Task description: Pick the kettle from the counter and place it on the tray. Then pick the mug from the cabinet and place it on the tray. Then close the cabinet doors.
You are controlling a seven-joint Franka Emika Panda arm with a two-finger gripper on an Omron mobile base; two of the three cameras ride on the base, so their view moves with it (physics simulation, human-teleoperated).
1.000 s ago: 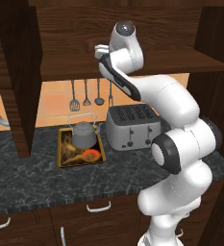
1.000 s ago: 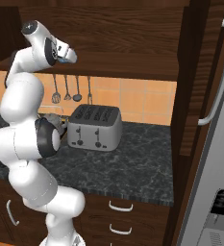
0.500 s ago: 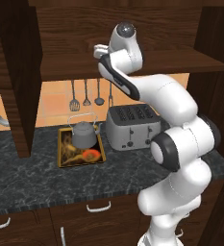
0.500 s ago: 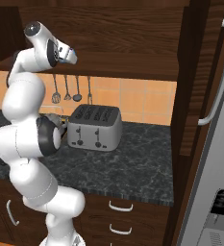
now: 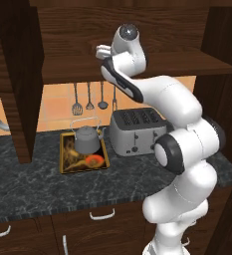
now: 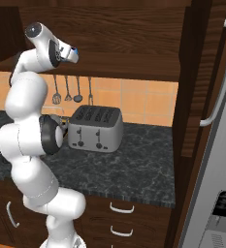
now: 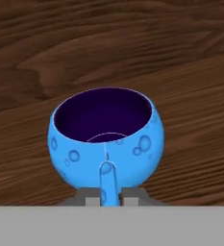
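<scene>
The small blue mug point(image 7: 106, 139) stands upright on the plank shelf point(image 7: 190, 115) of the dark wood cabinet point(image 5: 187, 62). Its handle points at the camera and sits between the finger tips of my gripper point(image 7: 108, 198), which is shut on it. From the sides, the gripper point(image 5: 101, 50) point(image 6: 73, 50) reaches in over the shelf at cabinet height, with a bit of blue at its tip. Below on the counter point(image 5: 33, 189), the grey kettle point(image 5: 87, 140) sits on the gold-rimmed tray point(image 5: 67, 168). The cabinet doors point(image 5: 15, 74) point(image 6: 194, 77) stand open.
A silver toaster point(image 5: 137, 130) point(image 6: 95, 128) stands on the counter right of the tray, under the shelf. Several utensils point(image 5: 89, 97) hang on the tiled wall behind. A grey appliance with a long silver handle point(image 6: 220, 77) rises at the right. Drawers with curved pulls point(image 5: 101, 215) lie below.
The gripper's fingers have closed from wide open onto the mug's handle. The arm has hardly moved, and the kettle and tray are as before.
</scene>
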